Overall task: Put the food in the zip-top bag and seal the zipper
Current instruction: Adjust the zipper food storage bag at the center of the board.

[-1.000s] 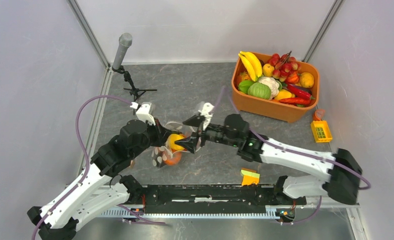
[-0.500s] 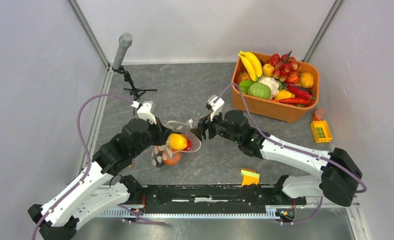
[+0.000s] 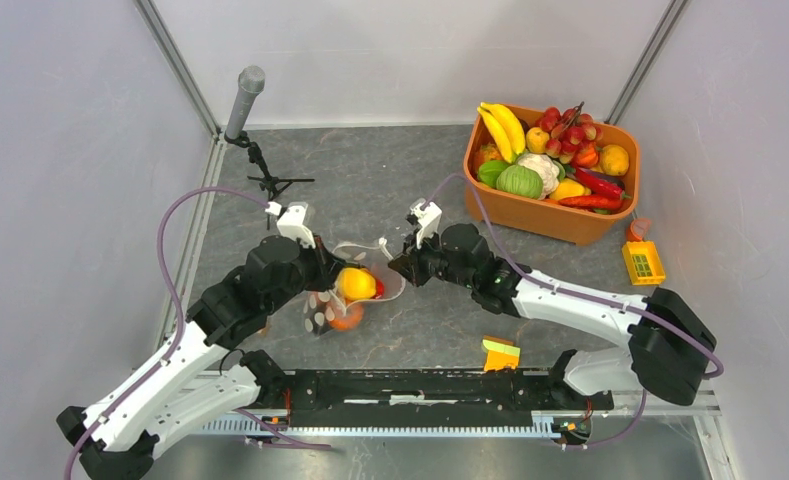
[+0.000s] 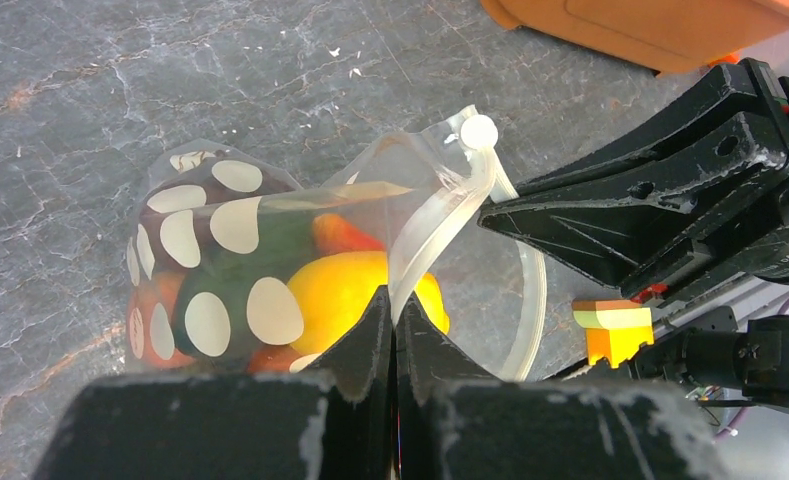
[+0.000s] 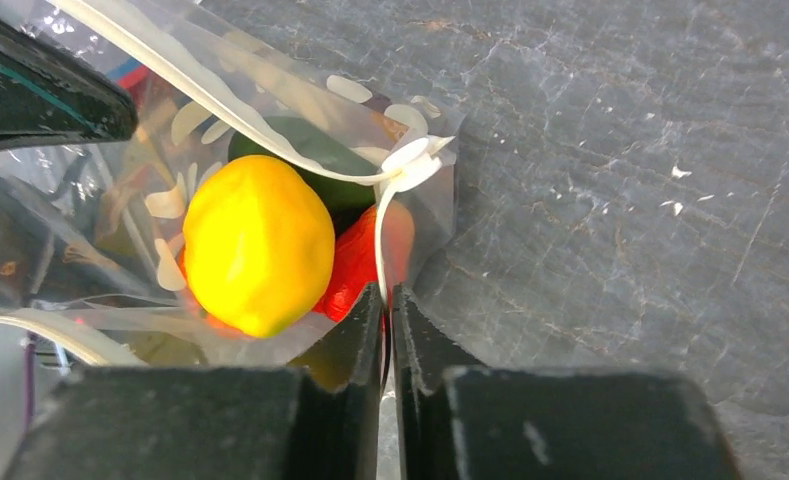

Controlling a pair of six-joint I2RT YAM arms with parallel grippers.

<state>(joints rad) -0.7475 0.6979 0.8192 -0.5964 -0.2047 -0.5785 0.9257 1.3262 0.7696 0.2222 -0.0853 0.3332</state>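
The zip-top bag (image 3: 355, 275) (image 4: 220, 260) (image 5: 410, 215) is held up between the two arms with its mouth gaping open. Inside it is food: a yellow fruit (image 3: 358, 283) (image 4: 340, 290) (image 5: 258, 240), a red piece (image 5: 355, 265), a green one (image 5: 300, 140) and an orange one (image 3: 347, 318). My left gripper (image 3: 327, 272) (image 4: 393, 305) is shut on the zipper (image 4: 450, 200) strip on its side of the mouth. At the opposite side of the mouth my right gripper (image 3: 398, 265) (image 5: 386, 300) is shut on the zipper (image 5: 220, 105) strip, just below the white slider (image 5: 415, 155).
An orange tub (image 3: 545, 215) full of toy fruit and vegetables stands at the back right. A microphone stand (image 3: 245, 100) is at the back left. A small yellow-orange block (image 3: 501, 353) lies near the front rail, and a small yellow crate (image 3: 643, 262) sits at the right.
My right gripper left the yellow fruit in the bag, drew back out of the mouth, then shut on the bag's rim. The left gripper kept its hold.
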